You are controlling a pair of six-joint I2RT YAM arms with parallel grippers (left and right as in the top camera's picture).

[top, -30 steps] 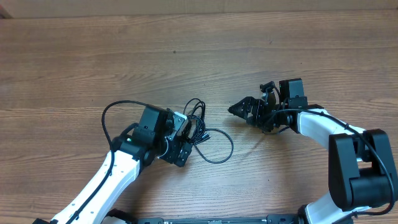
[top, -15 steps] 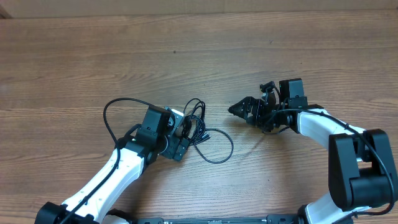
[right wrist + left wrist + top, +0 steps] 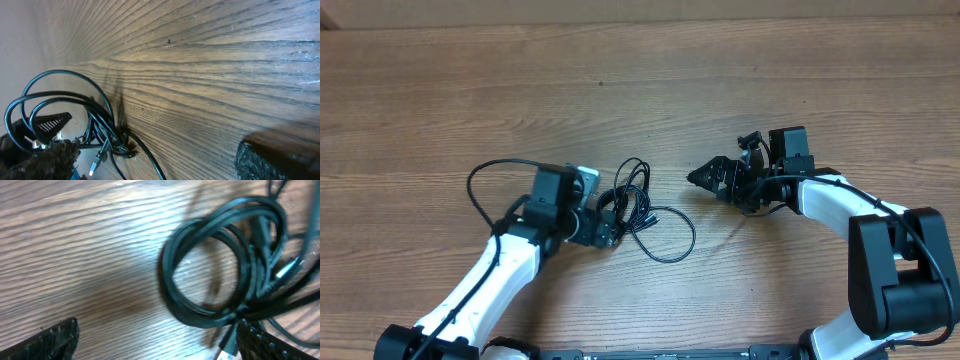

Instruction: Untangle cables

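The cables lie on the wooden table as a small black coiled bundle, with one loose loop trailing to the right. My left gripper is at the bundle's left edge, open. In the left wrist view the coil lies ahead between the fingers, and the right finger is next to strands and a silvery plug end. My right gripper stands open a little to the right of the bundle, touching nothing. The right wrist view shows the cables ahead at lower left, beyond the left finger.
The thick black cable of the left arm arches up beside its wrist. The table's far edge runs along the top of the overhead view. Bare wood surrounds the bundle.
The left arm has swung so its wrist sits further left and higher, and its gripper now points right at the bundle. The right arm and cables have not moved.
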